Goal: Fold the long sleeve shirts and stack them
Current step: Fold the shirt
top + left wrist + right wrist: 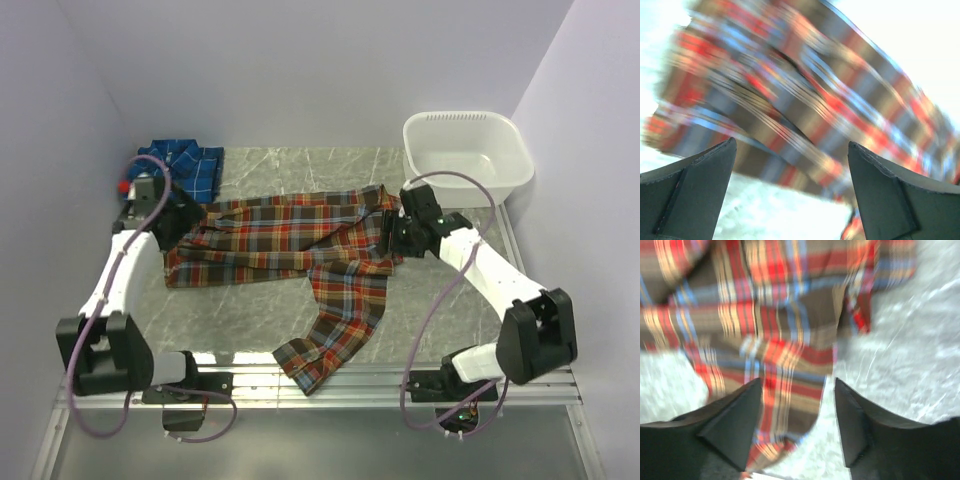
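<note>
Jaws stand parted in both wrist views, red-orange shirt point(805, 100) blurred.

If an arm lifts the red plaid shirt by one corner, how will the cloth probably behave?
The red plaid shirt will probably hang limp: it already lies wrinkled and folded on the table. Its long sleeve trails toward the near edge, so it would likely drag behind. Pushing should bunch it rather than slide it, as thin cloth does.
</note>
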Robot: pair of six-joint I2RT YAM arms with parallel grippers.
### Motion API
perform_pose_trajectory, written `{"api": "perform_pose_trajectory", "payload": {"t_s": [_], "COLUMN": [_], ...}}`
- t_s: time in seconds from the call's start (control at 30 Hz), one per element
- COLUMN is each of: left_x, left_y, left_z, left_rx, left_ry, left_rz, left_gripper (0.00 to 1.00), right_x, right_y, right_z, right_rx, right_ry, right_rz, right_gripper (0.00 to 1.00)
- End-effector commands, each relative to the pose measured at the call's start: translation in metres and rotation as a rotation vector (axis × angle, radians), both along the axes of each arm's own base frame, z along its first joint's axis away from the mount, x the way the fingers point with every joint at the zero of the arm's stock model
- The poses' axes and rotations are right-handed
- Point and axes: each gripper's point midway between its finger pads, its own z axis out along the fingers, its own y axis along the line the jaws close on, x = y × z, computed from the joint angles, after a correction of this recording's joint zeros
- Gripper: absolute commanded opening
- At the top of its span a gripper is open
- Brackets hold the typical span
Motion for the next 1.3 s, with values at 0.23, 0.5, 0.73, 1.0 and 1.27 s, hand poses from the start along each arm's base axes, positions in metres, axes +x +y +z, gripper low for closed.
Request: {"api": "perform_pose_trajectory", "payload": {"t_s": [0.23,0.5,0.73,1.0,1.27], "left_x": [-0.074,-0.091,-0.071,-0.046,-0.035], "left_y": [-0.166,-0.181,-0.171,-0.134,-0.103], "left_z": [0.011,-0.005,-0.014,-0.017,-0.026], "left_rx": [0.000,-0.019,0.047,0.052,0.031], "left_ry": [-0.094,-0.061,-0.001,0.016,0.019], "left_rz": [-0.604,-0.606,-0.519,-0.428,-0.370], "left_gripper": [0.99,0.99,0.99,0.99,0.99], "right_x": [-0.095,-0.159,-0.200,-0.214,-0.203], "right_y": [0.061,0.103,0.122,0.132,0.138], "right_z": [-0.028,-0.046,-0.068,-0.097,-0.089], "right_rx": [-0.042,-0.104,-0.246,-0.384,-0.412], "right_ry": [0.064,0.121,0.166,0.237,0.196], "right_rz": [0.461,0.782,1.012,1.106,1.108], "right_gripper": [0.71,0.65,0.66,0.65,0.00]}}
